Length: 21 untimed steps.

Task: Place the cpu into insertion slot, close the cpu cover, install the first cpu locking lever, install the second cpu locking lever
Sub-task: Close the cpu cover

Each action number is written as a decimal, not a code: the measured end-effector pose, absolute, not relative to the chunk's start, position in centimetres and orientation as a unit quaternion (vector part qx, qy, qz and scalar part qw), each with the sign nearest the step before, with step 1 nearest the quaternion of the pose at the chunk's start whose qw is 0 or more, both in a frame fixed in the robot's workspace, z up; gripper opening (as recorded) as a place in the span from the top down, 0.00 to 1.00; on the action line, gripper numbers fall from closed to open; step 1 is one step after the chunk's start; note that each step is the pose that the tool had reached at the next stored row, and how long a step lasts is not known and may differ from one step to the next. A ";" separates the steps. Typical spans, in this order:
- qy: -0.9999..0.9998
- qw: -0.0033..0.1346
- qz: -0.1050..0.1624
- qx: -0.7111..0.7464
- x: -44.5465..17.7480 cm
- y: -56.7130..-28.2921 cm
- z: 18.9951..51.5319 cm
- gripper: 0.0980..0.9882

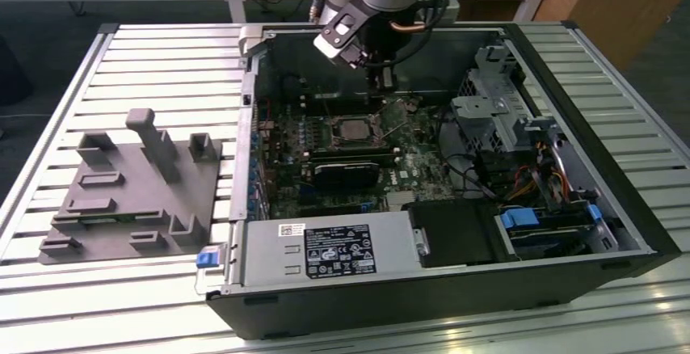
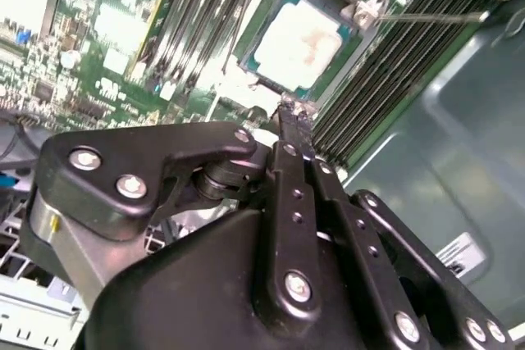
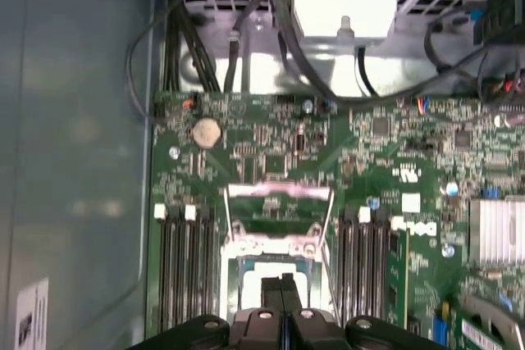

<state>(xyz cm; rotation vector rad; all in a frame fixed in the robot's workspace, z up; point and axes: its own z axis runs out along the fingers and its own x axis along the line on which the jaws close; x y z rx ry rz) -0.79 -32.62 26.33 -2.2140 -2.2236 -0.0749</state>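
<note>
The cpu (image 2: 299,38) lies seated in the insertion slot (image 2: 251,61), so the gripper (image 3: 281,284), jaws pressed together on nothing, hangs just above the slot's edge, while the cpu cover (image 3: 279,193) seems to stand hinged open beyond the slot.

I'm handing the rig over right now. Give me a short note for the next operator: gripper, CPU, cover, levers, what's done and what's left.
Gripper: fingers shut, holding nothing, with the tip just off the edge of the insertion slot.
cpu: lying in the slot, silver top up.
cpu cover: swung up, open.
Locking lever: one thin rod stands free beside the slot.
Done: cpu placed.
Left: close the cover, then install both levers.
</note>
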 end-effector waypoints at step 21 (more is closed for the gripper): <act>-0.709 0.002 -0.023 -0.705 1.5 -32.6 26.2 0.98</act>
